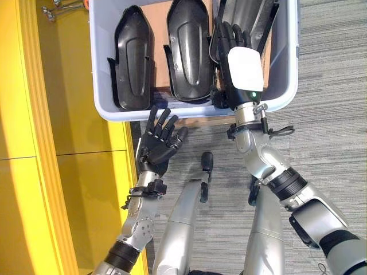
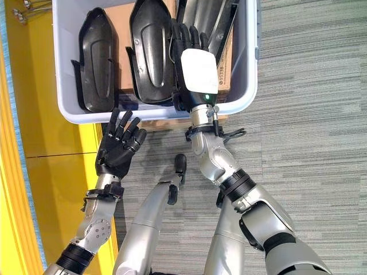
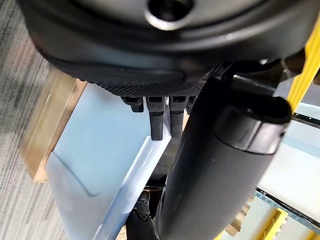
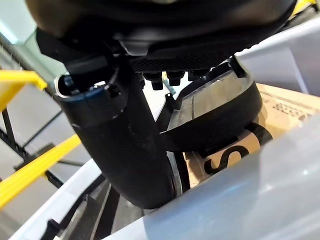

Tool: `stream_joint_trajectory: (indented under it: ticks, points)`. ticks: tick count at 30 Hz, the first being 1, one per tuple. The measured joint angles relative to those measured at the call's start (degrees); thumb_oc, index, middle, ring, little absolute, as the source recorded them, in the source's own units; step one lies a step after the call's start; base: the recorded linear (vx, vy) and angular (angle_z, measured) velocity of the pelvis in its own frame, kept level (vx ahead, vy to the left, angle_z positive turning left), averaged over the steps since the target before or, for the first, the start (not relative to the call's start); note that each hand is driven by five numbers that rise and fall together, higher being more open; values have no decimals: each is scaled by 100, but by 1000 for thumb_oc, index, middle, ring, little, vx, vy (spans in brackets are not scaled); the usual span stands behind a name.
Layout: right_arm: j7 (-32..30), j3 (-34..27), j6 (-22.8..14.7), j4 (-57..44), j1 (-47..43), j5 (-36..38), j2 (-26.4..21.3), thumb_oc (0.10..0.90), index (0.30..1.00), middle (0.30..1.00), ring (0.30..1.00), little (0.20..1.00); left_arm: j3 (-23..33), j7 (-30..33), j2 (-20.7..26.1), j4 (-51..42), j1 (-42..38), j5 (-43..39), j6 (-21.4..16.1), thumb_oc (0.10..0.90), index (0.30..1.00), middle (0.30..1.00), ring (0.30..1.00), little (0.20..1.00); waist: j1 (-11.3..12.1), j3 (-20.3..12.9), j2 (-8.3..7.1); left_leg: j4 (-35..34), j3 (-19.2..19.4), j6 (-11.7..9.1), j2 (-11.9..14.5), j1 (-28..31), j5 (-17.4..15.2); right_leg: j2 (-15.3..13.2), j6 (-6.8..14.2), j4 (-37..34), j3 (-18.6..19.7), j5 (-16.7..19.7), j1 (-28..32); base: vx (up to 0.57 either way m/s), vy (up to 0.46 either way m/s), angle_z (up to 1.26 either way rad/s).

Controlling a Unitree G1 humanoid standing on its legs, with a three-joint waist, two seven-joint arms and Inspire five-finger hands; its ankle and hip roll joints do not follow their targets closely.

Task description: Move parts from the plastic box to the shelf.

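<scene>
Left eye view shows us a pale blue plastic box (image 1: 114,112) on a brown support above the grey carpet floor (image 1: 332,86), with black parts standing inside it. We see three parts. The left part (image 1: 133,57) and the middle part (image 1: 189,51) are long curved shells. Each one has its long side running away from us, with the pointed end far from us and the wide end close to the near wall of the box. A third part (image 1: 261,20) leans in the far right corner, past our right fingertips.

Our right hand (image 1: 243,69) reaches over the near wall and into the box. Its fingers (image 1: 226,37) are nearly straight and spread, and they lie just to the right of the middle part. The right wrist view shows the thumb (image 4: 120,150) close beside a black curved part (image 4: 220,115), but we cannot tell if the fingers touch it. They are not curled round it, so the hand is open.

Our left hand (image 1: 157,143) is outside the box, just in front of its near wall. Its fingers (image 1: 163,123) are straight and spread, holding nothing. The fingertips are near the box rim, below the left part.

Brown cardboard (image 1: 157,23) lies under the parts in the box. A yellow shelf (image 1: 34,143) stands to the left of our left fingers, beside the box. The near wall of the box stands between our left fingers and the parts.
</scene>
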Motion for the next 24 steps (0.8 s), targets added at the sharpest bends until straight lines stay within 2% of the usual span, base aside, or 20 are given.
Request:
stream_joint_trajectory:
  ticks: [4, 9, 11, 17, 21, 24]
  points:
    - [183, 53, 198, 914, -504, 193, 40, 400, 300, 300, 300, 300, 0, -192, 2, -5, 61, -149, 190, 900, 1000, 1000, 1000, 1000, 83, -3, 29, 87, -13, -5, -2, 4, -24, 0, -17, 96, 4, -37, 4, 0, -27, 1]
    - [-105, 58, 13, 1670, -804, 420, 67, 400, 300, 300, 300, 300, -11, -292, 19, 27, 293, -214, 450, 900, 1000, 1000, 1000, 1000, 142, -6, 45, 134, -141, -24, 4, 17, -24, -2, -31, 118, -114, -80, 78, -15, -79, 7]
    - [-180, 40, 0, 1683, -820, 475, 5, 400, 300, 300, 300, 300, -25, -363, 21, 24, 358, -212, 487, 900, 1000, 1000, 1000, 1000, 166, -7, 45, 133, -168, -25, 9, 17, -24, 4, -15, 99, -140, -90, 95, -32, -78, 3]
    - [-420, 39, -19, 1838, -936, 1301, 83, 400, 300, 300, 300, 300, -180, -397, 226, -131, 364, -204, 488, 900, 1000, 1000, 1000, 1000, 142, -18, 65, -121, -175, -25, 18, 19, -23, 79, -21, -177, -105, -84, 91, -52, -55, -4]
    - [-523, 38, -279, 1888, -907, 1352, 85, 400, 300, 300, 300, 300, -185, -421, 229, -157, 356, -201, 487, 900, 1000, 1000, 1000, 1000, 135, -28, 107, -248, -164, -31, 37, 43, -19, 106, -68, -332, -107, -50, 111, -64, -51, -5]
    - [-579, 68, -514, 1841, -651, 1368, 85, 400, 300, 300, 300, 300, -188, -421, 218, -165, 324, -199, 486, 900, 1000, 1000, 1000, 1000, 132, -25, 132, -347, -152, -33, 45, 268, -15, 119, -111, -492, -113, -5, 351, -107, -79, -7]
